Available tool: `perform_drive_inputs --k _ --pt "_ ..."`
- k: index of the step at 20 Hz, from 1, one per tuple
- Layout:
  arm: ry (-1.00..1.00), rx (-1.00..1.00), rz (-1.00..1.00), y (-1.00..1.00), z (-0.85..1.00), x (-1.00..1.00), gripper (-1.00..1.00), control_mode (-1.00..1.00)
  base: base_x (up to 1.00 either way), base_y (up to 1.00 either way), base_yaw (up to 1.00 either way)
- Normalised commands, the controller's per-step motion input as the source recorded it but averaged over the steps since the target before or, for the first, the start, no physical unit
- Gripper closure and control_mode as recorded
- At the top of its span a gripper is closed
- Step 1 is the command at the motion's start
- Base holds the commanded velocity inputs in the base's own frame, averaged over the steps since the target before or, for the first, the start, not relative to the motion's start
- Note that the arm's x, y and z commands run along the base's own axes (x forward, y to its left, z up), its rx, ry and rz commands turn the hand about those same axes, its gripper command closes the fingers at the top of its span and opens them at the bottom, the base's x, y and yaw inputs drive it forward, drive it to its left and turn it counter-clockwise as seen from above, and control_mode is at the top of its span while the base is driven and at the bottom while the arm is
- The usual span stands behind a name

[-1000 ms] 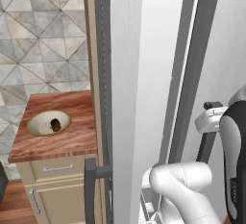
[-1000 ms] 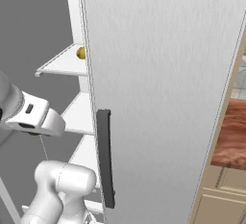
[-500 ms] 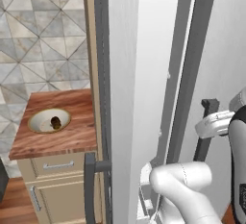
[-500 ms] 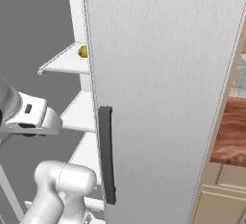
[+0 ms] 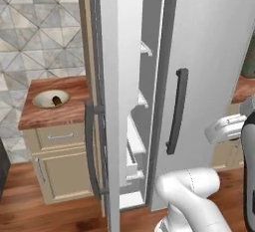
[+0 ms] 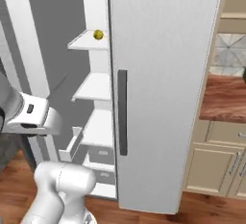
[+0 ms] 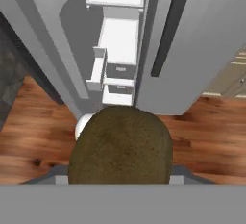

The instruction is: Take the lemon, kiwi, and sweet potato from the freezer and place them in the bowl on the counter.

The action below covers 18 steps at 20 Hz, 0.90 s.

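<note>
here the gripper [image 7: 120, 182] is clamped on a fuzzy brown kiwi [image 7: 120, 146] outside the open freezer [image 7: 202, 40].

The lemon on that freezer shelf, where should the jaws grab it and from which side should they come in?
Grip the lemon across its middle, jaws on opposite sides. It is small and round, so any width serves. It sits well back from the front edge of an upper shelf in the freezer, beside the closed door, so come in level from the open front, probably keeping a little toward the open side for finger room.
</note>
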Motion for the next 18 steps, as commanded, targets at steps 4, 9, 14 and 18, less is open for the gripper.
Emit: perform_drive_inputs --k 4,9,14,18 --pt "0.0 0.0 0.0 0.0 0.0 0.0 1.0 1.0 -0.72 0.97 0.0" --pt "0.0 0.0 0.0 0.0 0.0 0.0 1.0 1.0 -0.14 1.0 0.0" --pt "0.0 0.0 0.0 0.0 0.0 0.0 1.0 1.0 0.39 1.0 0.0" --pt "0.0 0.0 0.0 0.0 0.0 0.0 1.0 1.0 0.83 1.0 0.0"
